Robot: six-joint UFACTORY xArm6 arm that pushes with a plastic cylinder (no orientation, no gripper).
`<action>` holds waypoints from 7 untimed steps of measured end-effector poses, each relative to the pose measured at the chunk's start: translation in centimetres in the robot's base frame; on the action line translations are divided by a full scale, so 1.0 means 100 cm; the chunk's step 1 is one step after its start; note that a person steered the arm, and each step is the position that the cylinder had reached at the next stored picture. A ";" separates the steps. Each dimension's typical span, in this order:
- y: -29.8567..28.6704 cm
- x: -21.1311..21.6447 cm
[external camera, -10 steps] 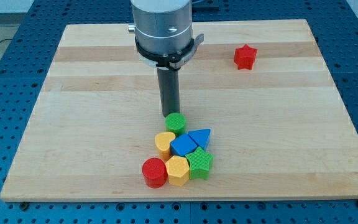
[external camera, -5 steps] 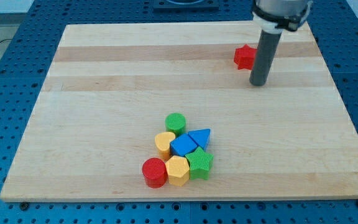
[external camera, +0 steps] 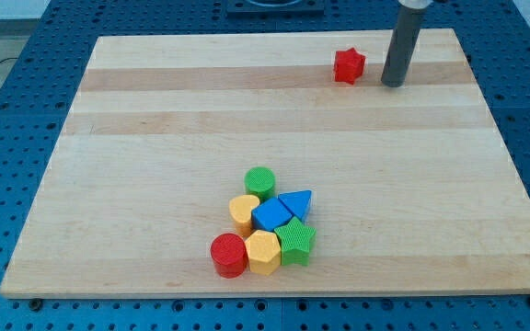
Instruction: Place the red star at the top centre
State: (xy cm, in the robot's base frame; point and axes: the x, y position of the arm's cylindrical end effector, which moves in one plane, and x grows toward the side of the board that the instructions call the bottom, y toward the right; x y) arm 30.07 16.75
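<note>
- Camera view, the arm: only the dark rod showed, entering from the view's top edge right of centre and standing upright, with hardly any tilt.
- My tip [external camera: 393, 84] rested on the wooden board [external camera: 155, 138] in its top right part, close to the far edge.
- The rod had no jaws to open or close; it carried nothing and its end touched no block.
- Camera view, the task's block: the red star [external camera: 348, 66] lay on the board near the top edge, right of the board's middle line.
- The tip stood just beside the red star, on the view's right of it and slightly lower, with a narrow strip of bare wood between them.
- Camera view, the other blocks: seven lay packed together low on the board, a little left of its centre and well apart from the tip and the star.
- The green cylinder [external camera: 259, 181] sat at the top of that cluster.
- Below it, the yellow heart [external camera: 243, 211] was on the view's left, the blue block [external camera: 270, 216] in the middle and the blue triangle [external camera: 296, 202] on the view's right.
- In the bottom row, the red cylinder [external camera: 228, 255] was leftmost, the yellow hexagon [external camera: 262, 252] touched it, and the green star [external camera: 295, 242] closed the row on the view's right.
- A blue perforated table [external camera: 7, 110] surrounded the board.
</note>
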 end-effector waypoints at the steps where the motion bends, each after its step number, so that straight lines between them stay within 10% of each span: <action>1: -0.049 -0.035; 3: -0.138 -0.060; 5: -0.030 -0.030; 7: -0.153 -0.015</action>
